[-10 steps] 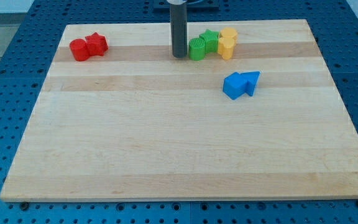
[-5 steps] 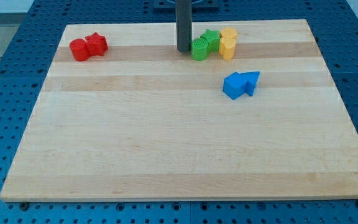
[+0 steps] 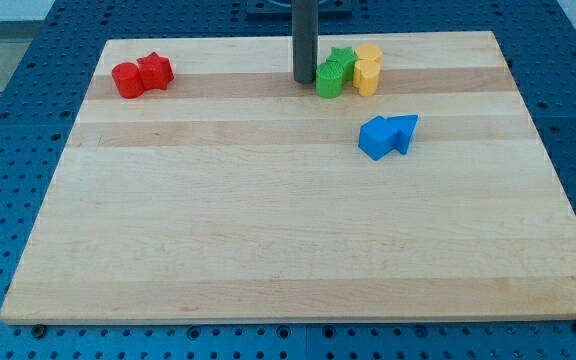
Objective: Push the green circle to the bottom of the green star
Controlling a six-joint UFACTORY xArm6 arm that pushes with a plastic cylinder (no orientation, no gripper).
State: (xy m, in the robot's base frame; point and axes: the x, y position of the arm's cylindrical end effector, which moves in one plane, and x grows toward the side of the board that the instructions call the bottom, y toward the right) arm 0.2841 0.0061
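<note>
My tip [image 3: 304, 80], the lower end of the straight dark rod, carries no claw and so grasps nothing; it rests on the board touching the view's left side of the small green plastic circle [image 3: 329, 78]. Over the past second the tip has travelled toward the view's right and slightly toward the view's top, carrying the green circle with it. The circle now sits tight against the lower-left flank of the small green plastic star [image 3: 341, 62], overlapping it in this view more than before. By judgement, the circle is nearly beneath the star but still offset a little to the view's left.

Two small yellow plastic blocks [image 3: 366, 68], shapes unclear, stand just right of the green pair, touching or nearly so; a further rightward push would likely jostle the whole cluster. Two blue plastic blocks [image 3: 387, 135] lie well below, and two red plastic blocks [image 3: 141, 75] lie far to the view's left.

The pale wooden board [image 3: 268, 230] ends close above the cluster, leaving little room there. Open wood extends below the circle, giving space to come round.
</note>
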